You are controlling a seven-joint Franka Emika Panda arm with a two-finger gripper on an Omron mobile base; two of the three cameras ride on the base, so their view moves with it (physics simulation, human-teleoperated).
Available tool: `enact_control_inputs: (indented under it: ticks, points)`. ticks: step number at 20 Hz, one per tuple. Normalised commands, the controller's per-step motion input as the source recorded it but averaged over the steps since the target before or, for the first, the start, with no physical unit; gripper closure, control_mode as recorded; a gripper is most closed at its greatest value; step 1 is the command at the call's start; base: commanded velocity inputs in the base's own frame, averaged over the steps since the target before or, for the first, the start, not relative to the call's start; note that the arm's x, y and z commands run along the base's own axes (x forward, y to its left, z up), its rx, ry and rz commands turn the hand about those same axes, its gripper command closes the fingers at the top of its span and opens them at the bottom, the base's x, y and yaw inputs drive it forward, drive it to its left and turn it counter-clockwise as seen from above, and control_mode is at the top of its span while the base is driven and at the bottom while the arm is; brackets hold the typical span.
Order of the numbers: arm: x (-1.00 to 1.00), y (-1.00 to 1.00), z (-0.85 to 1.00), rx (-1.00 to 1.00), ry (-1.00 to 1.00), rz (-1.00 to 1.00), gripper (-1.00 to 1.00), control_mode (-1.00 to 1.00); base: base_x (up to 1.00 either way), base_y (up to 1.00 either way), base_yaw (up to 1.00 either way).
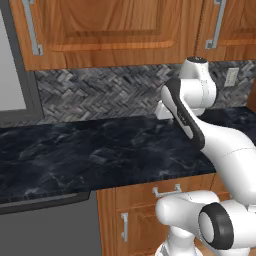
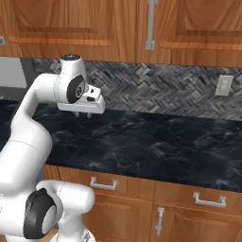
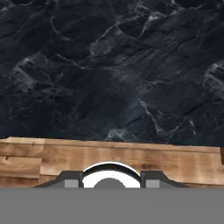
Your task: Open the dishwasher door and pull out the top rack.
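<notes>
The tool [image 2: 83, 114] hangs above the black marble desk [image 2: 156, 142], pointing straight down from a white hand, with its two short dark tips just showing under the hand in the right base view; the gap between them is too small to judge, so I cannot tell whether it stands wide or narrow, and it holds nothing that I can see. In the left base view the tool [image 1: 164, 111] is mostly hidden behind the arm's dark-edged forearm. The hand view looks down on the veined marble desk [image 3: 109, 70] and, below it, the brown wooden floor beyond the desk's near edge. The dishwasher door [image 1: 47, 227] sits well apart from the tool, low at the left of the left base view, under the desk's edge: a flat dark grey panel, upright and shut, its long axis running sideways along the desk front, with a darker strip across its top. Just beside it to the right stand wooden cabinet doors [image 1: 137, 220] with silver handles [image 1: 166, 190]. A herringbone backsplash [image 2: 160, 87] runs behind the desk, with a wall socket [image 2: 223, 85] at the right.
</notes>
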Motion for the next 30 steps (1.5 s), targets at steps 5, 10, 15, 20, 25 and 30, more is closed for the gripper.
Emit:
enact_control_inputs:
  ticks: [5, 10, 15, 20, 25, 30]
  points:
    - [0.00, 0.00, 0.00, 0.00, 0.00, 0.00, -1.00, 1.00, -0.08, 0.00, 0.25]
    - [0.00, 0.00, 0.00, 0.00, 0.00, 0.00, -1.00, 1.00, -0.23, -0.28, 0.59]
    - [0.00, 0.00, 0.00, 0.00, 0.00, 0.00, -1.00, 1.00, -0.05, -0.25, 0.60]
    - [0.00, 0.00, 0.00, 0.00, 0.00, 0.00, -1.00, 1.00, 0.05, -0.30, 0.62]
    - [0.00, 0.00, 0.00, 0.00, 0.00, 0.00, -1.00, 1.00, 0.35, -0.47, 0.56]
    - [0.00, 0.00, 0.00, 0.00, 0.00, 0.00, -1.00, 1.00, 0.17, -0.67, 0.35]
